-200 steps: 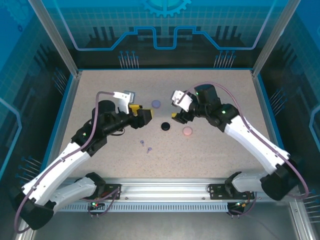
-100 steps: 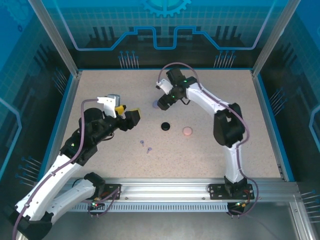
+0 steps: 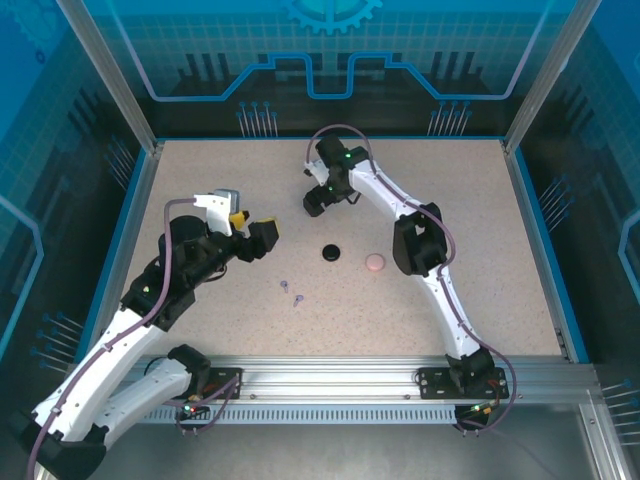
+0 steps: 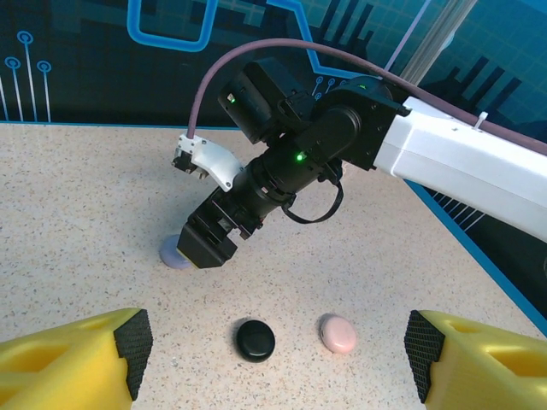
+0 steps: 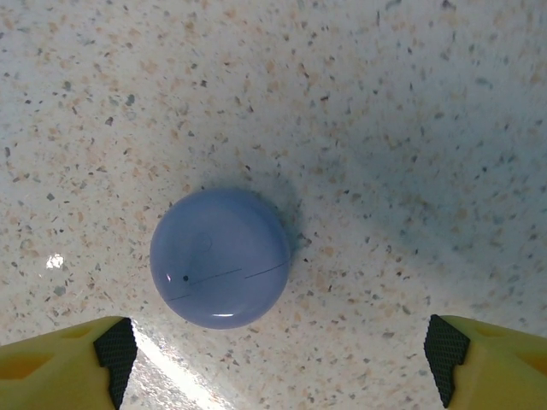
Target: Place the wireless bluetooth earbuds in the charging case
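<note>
Earbuds (image 3: 284, 285): two tiny lilac pieces lie on the speckled surface (image 3: 450, 200), near the middle and towards the near edge. They sit close together but apart. The pair is strung on a diagonal, one farther and to the left, the other nearer and to the right. Each reads as a small bud with a short stem. They are too small in the top view to tell which way the stems point, so their long axis cannot be called.

Cases: the black case (image 3: 331, 253) and the pink case (image 3: 375, 262) lie flat beyond the earbuds, side by side and apart, black on the left. The lilac case (image 5: 220, 258) is a glossy round disc, farther back and left of the black one. A faint slanting line crosses its top, with a small dark dot beside it. It looks shut.

Right gripper (image 5: 279, 359): it points down at the surface directly above the lilac case. The yellow fingers (image 5: 60, 367) are spread wide to either side of the case and do not touch it. Nothing is held.

Left gripper (image 4: 278, 376): it hangs above the surface, left of the black case, facing the cases. Its fingers (image 4: 77, 363) are wide apart and empty. The black and pink cases show between them, farther off.
</note>
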You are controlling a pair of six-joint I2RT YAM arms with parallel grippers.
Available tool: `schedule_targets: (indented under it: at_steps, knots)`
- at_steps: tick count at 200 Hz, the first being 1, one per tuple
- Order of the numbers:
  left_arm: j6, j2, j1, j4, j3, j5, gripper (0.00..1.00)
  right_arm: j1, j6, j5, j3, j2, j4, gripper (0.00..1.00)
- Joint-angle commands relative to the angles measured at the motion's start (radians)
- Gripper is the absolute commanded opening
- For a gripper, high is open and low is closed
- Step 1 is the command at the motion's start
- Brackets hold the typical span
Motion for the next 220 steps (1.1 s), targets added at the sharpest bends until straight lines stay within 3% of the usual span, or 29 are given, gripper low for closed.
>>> schedule_targets:
  at_steps: [1, 65, 137, 220]
  knots:
    - [0.022, 0.000, 0.010, 0.000, -0.015, -0.008, 0.81, 0.014, 0.118, -0.047, 0.007, 0.027, -0.009, 0.92]
    - [0.019, 0.003, 0.013, 0.005, -0.015, -0.003, 0.81, 0.035, 0.118, -0.101, 0.069, 0.096, -0.003, 0.92]
    - [0.021, 0.015, 0.013, 0.003, -0.009, -0.003, 0.81, 0.070, 0.046, -0.175, 0.091, 0.118, 0.048, 0.82]
    - [0.021, 0.019, 0.014, 0.005, -0.009, 0.004, 0.81, 0.097, -0.040, -0.200, 0.110, 0.124, 0.081, 0.83]
